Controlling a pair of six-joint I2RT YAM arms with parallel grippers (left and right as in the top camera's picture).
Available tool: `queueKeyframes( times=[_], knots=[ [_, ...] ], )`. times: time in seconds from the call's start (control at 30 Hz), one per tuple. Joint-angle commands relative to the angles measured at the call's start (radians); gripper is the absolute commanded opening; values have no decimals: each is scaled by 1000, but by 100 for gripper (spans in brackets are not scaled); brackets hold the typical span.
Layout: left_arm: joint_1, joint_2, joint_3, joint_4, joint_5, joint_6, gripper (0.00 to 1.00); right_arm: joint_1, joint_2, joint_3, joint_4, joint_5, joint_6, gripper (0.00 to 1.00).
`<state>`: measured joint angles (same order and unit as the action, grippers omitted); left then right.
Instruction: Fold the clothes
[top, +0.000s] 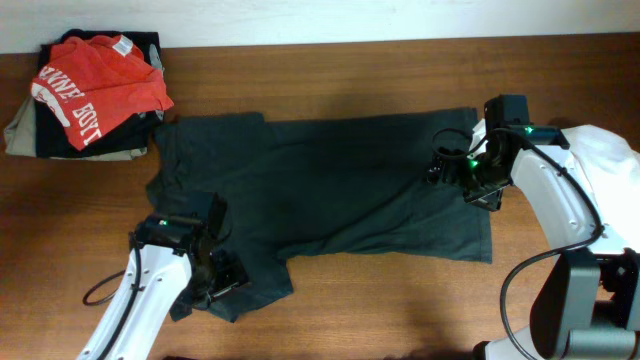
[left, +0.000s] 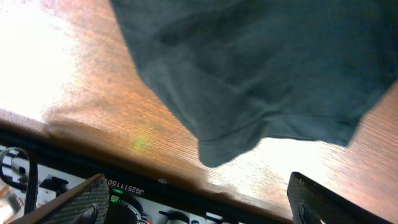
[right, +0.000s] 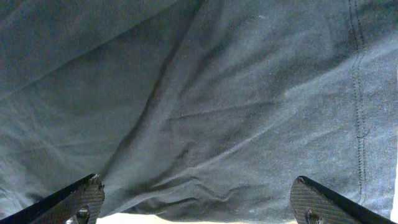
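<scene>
The dark greenish-black T-shirt (top: 330, 185) lies spread flat on the wooden table with its plain side up; no lettering shows. My left gripper (top: 222, 278) is open and empty at the shirt's lower-left sleeve. In the left wrist view the sleeve's corner (left: 219, 146) lies just beyond the open fingers (left: 199, 208). My right gripper (top: 442, 166) is open over the right part of the shirt, near its hem. In the right wrist view wrinkled dark cloth (right: 205, 112) fills the frame between the wide-apart fingers (right: 202, 205), which hold nothing.
A pile of folded clothes (top: 25, 130) with a red T-shirt with white lettering (top: 95, 85) on top sits at the table's back left corner. A black cable (top: 100, 290) loops beside the left arm. The table's front edge (left: 124, 152) runs close to the left gripper.
</scene>
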<state>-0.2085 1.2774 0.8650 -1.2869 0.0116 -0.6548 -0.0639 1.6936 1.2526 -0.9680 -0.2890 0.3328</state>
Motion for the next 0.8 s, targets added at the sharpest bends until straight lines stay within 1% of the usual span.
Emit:
queueKeyframes(
  times=[0.0,0.03,0.1,0.17,0.23,0.27,0.4,0.43,0.47,0.5,0.53,0.57,0.6,0.63,0.67,0.7,0.73,0.77],
  knots=[
    [26,20,-34,33,-95,-71,92,-3,1,-7,2,17,1,99],
    [67,32,-34,50,-99,-71,91,-3,1,-7,2,32,2,99],
    [217,79,-34,68,-98,-71,91,-3,1,-7,0,62,1,99],
    [295,159,-34,100,-95,-63,90,-3,1,-7,7,65,1,99],
    [297,224,-34,128,-66,-63,89,-3,1,-7,9,65,1,98],
    [296,254,-40,151,-48,-63,80,-3,1,-7,13,65,2,99],
    [298,267,-146,343,-14,-62,80,-3,1,-7,16,65,1,99],
    [298,267,-167,388,29,-55,77,-3,1,-7,16,65,1,99],
    [298,267,-182,418,56,-55,70,-3,1,-7,17,65,1,98],
    [298,267,-185,420,54,-55,69,-3,1,-7,16,65,1,99],
    [297,267,-190,420,57,-55,65,-3,1,-7,15,65,2,99],
    [298,267,-196,425,56,-56,52,-3,0,-7,10,65,3,99],
    [298,267,-196,428,64,-56,29,-17,-8,-7,-12,85,49,100],
    [298,267,-197,430,74,-56,18,-51,-32,-7,-55,140,108,100],
    [298,267,-198,431,79,-56,6,-104,-70,-7,-99,173,117,99],
    [298,267,-198,434,79,-56,1,-163,-104,-7,-143,177,102,99],
    [298,267,-198,438,79,-56,1,-227,-121,-7,-195,169,68,99],
    [298,267,-198,438,79,-56,1,-259,-121,-27,-235,169,15,99]
  ],
)
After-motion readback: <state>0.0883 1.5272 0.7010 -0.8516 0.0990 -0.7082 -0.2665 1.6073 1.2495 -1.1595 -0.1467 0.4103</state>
